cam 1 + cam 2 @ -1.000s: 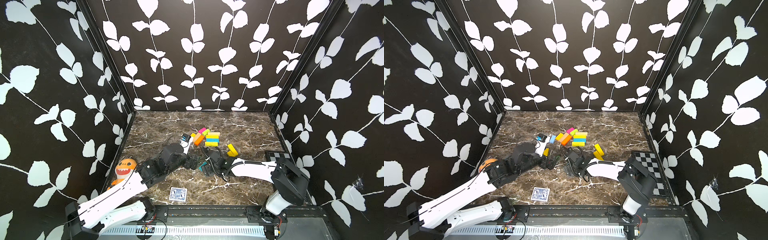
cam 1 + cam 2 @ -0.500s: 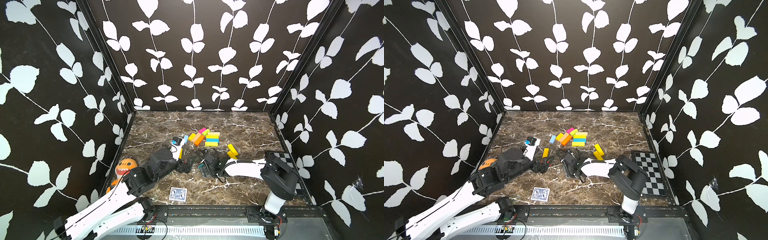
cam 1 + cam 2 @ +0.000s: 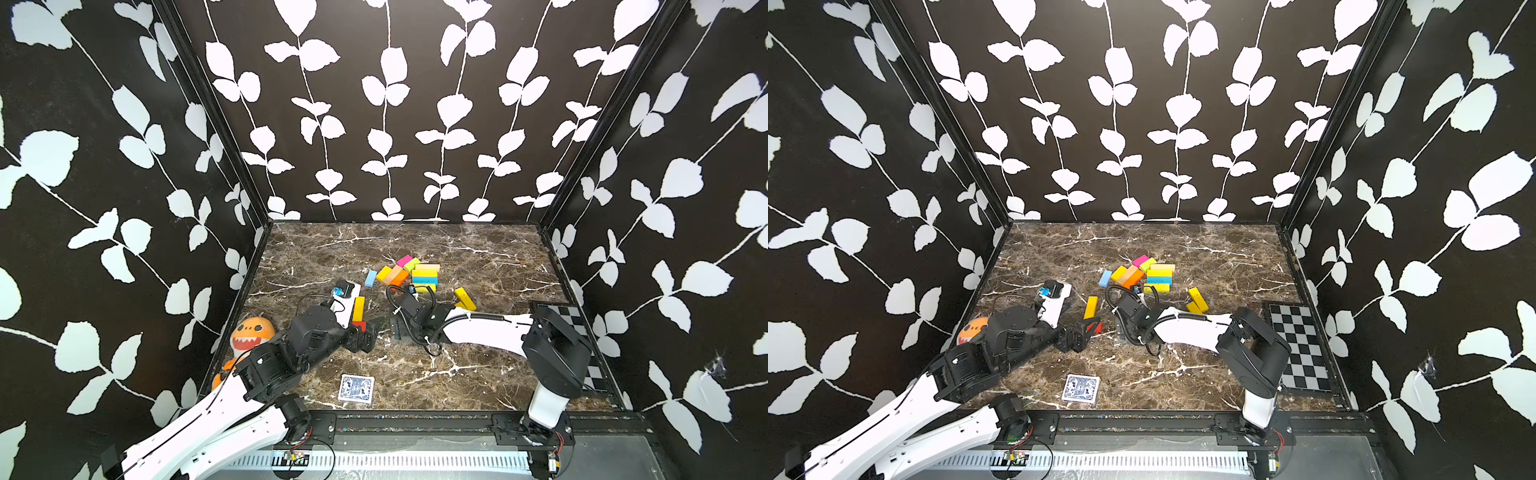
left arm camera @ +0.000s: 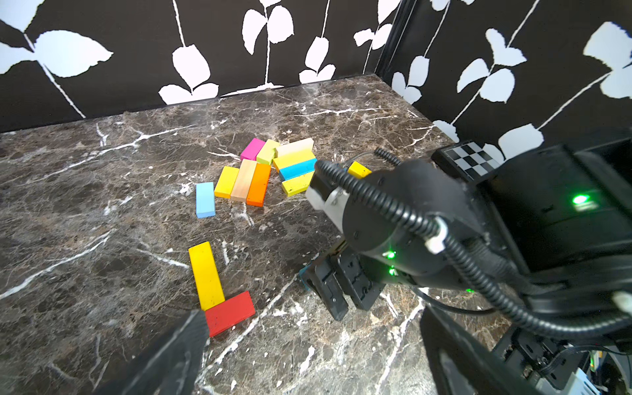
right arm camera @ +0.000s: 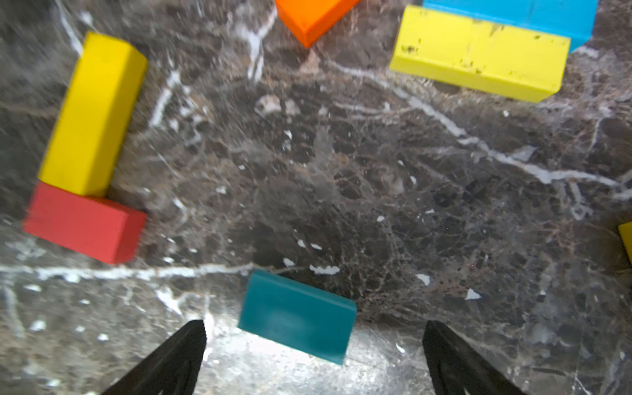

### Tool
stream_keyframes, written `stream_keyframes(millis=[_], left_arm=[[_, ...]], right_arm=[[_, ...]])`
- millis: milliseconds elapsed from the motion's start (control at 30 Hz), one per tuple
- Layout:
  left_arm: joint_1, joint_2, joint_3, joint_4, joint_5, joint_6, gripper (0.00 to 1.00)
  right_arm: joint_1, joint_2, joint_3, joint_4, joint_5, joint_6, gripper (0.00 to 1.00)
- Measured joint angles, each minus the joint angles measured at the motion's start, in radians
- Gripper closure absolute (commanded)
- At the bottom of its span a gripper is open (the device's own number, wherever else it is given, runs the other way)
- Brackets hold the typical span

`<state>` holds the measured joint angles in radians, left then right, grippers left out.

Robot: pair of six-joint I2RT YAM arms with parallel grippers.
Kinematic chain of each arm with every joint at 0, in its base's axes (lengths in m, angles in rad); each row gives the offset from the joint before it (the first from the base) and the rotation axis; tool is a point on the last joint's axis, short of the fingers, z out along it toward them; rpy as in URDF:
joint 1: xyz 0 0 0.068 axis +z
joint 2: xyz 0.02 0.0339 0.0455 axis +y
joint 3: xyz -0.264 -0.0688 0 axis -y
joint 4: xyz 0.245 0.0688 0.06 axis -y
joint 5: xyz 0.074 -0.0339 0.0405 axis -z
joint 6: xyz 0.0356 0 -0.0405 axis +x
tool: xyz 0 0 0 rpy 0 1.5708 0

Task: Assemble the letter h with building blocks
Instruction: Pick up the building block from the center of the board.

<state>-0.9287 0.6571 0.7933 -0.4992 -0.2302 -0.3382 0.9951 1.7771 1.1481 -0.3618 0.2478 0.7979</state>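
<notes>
Right wrist view: my right end effector [image 5: 314,328] stands wide over the tabletop [image 5: 376,171], and the teal block [image 5: 297,316] lies flat between its fingers, clear of both. Near it the yellow block [image 5: 92,116] and red block [image 5: 83,222] touch, forming an L. My left end effector [image 4: 313,314] is wide too; one fingertip [image 4: 191,328] seems to touch the red block, though blur hides the contact. All the other blocks [image 3: 409,272] sit clustered nearer the back wall.
</notes>
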Motion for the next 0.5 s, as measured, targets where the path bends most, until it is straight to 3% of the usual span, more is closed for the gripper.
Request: stream_keyframes(millis=[233,500], left_arm=[[0.0,-0.062,-0.015,-0.025,-0.032,-0.02,0.01],[0.0,-0.09,-0.05,-0.025,-0.027,-0.026,0.01]], right_arm=[[0.0,0.014,0.078,-0.087,-0.067,0.124,0.01],[0.0,0.132,0.139,-0.172,-0.102,0.22,0.01]])
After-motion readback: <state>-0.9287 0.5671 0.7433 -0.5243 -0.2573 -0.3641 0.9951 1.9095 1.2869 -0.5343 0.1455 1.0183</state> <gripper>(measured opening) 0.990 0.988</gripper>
